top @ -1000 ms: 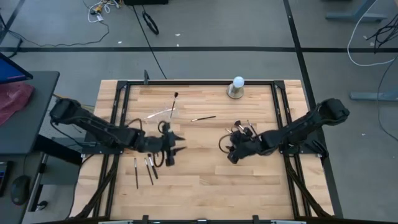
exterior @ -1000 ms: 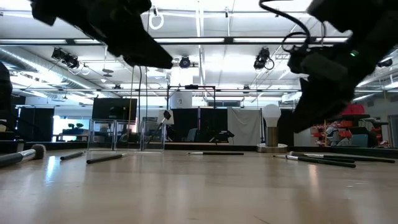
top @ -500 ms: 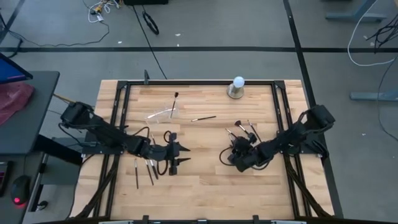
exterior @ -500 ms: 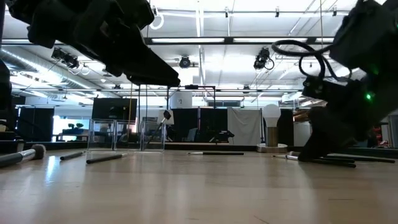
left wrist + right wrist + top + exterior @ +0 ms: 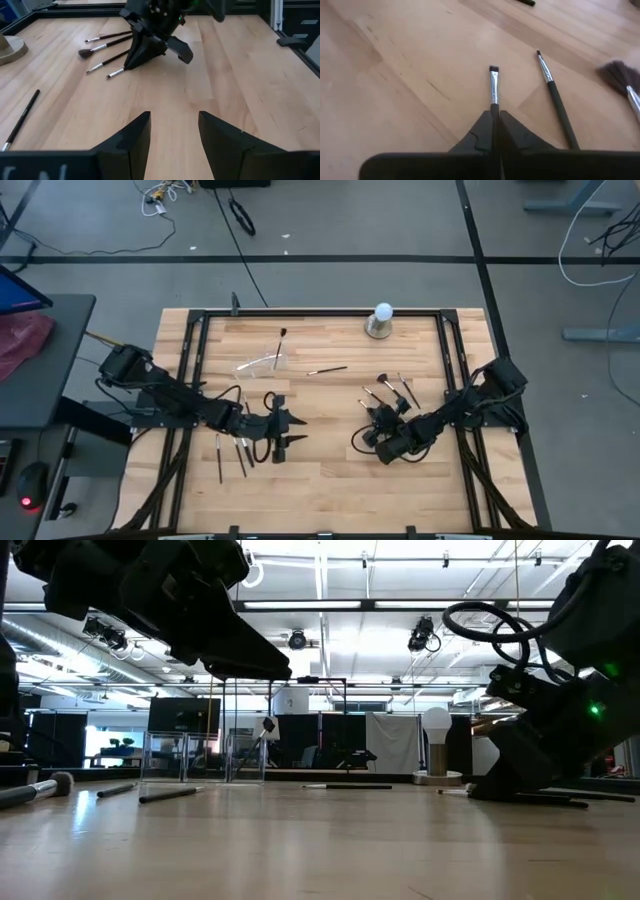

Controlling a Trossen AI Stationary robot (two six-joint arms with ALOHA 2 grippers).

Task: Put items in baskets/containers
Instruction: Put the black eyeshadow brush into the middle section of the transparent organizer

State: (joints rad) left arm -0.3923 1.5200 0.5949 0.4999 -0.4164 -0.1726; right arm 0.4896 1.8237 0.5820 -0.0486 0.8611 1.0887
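Wooden tabletop [image 5: 320, 470]: a flat-tipped makeup brush [image 5: 493, 82] is being pinched by the closed right gripper [image 5: 495, 120], handle in line with the fingers, tip pointing forward.

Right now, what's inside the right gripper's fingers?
The right gripper is shut on a thin flat-tipped makeup brush; its silver ferrule and dark tip stick out onto the table. The handle is covered by the fingers.

A: Which parts are obscured?
B: The brush [image 5: 493, 86] handle disappears between the right tool [image 5: 495, 125] fingers. A second brush [image 5: 619, 80] is cut off at the frame edge.
A: And the holder [image 5: 262, 363]?
B: Out of the right wrist camera's view.
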